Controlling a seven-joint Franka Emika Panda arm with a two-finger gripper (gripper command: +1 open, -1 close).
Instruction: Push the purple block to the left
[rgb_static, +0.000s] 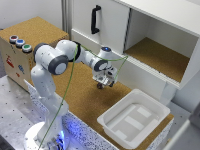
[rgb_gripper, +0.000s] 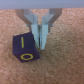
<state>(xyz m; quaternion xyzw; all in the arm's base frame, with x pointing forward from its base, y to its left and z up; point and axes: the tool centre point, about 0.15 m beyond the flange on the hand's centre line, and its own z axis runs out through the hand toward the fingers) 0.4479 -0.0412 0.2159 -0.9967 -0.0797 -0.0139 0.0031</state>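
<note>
Exterior view: arm bent at the elbow, reaching across the cork table (rgb_static: 75, 95); gripper (rgb_static: 102, 85) pointing down near the cabinet (rgb_static: 150, 35) base; purple block (rgb_static: 99, 86) barely visible as a dark speck at the fingertips; white tray (rgb_static: 111, 120) well apart toward the exterior view's right; button box (rgb_static: 27, 55) behind the arm.

Wrist view: gripper (rgb_gripper: 41, 44) fingers nearly together, holding nothing; purple block (rgb_gripper: 25, 50) just beside one finger, seemingly touching; dark cube with yellow markings, flat on cork.

One purple block (rgb_gripper: 25, 49). One white tray (rgb_static: 134, 117). Three round buttons (rgb_static: 19, 42), one cabinet handle (rgb_static: 95, 19), one gripper (rgb_gripper: 40, 44).
</note>
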